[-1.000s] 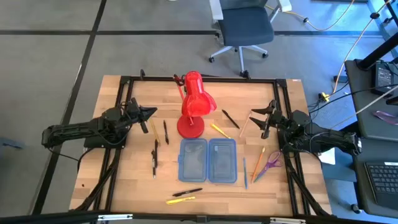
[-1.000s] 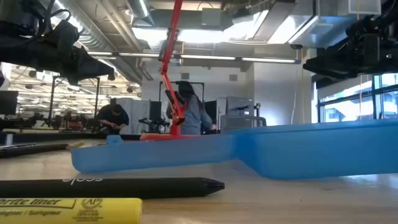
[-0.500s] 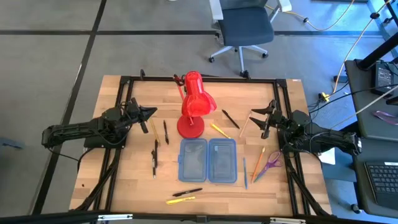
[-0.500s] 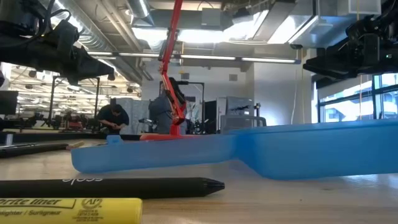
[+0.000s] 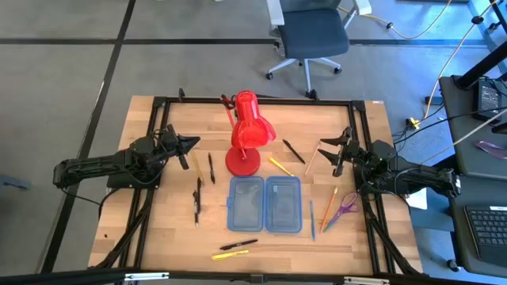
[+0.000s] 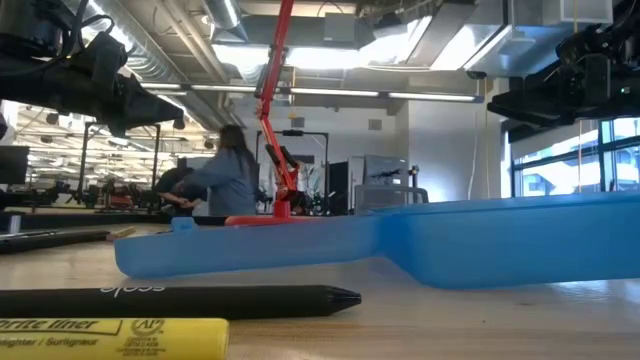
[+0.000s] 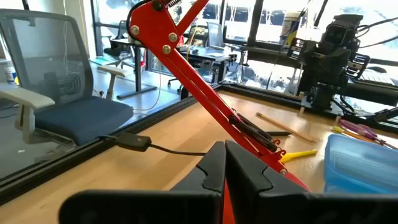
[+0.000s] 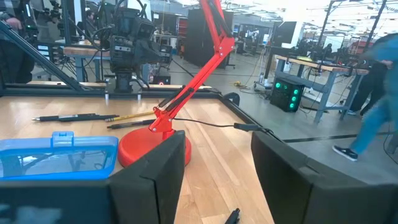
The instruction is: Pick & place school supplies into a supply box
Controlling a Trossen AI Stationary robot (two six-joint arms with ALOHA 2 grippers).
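The supply box [image 5: 264,203], an open translucent blue case, lies flat with both halves on the table's near middle. Pens and pencils lie scattered around it. A black pen [image 5: 197,202] and a pencil [image 5: 196,165] are to its left. An orange pencil [image 5: 329,207], a blue pen [image 5: 312,219] and purple scissors [image 5: 344,207] are to its right. A black pen [image 5: 239,245] and a yellow highlighter [image 5: 230,255] are near the front edge. My left gripper [image 5: 192,142] hovers shut left of the lamp. My right gripper [image 5: 331,152] hovers open right of it, touching nothing.
A big red desk lamp [image 5: 245,134] stands on its round base just behind the box, between both grippers. More pens [image 5: 293,150] and a wood pencil [image 5: 311,161] lie right of the base. A black frame [image 5: 158,103] rims the table. A person [image 6: 225,180] walks in the room behind.
Neither arm nor any of the supplies has moved. Only a person in the room behind the table has walked toward the left in the low view.
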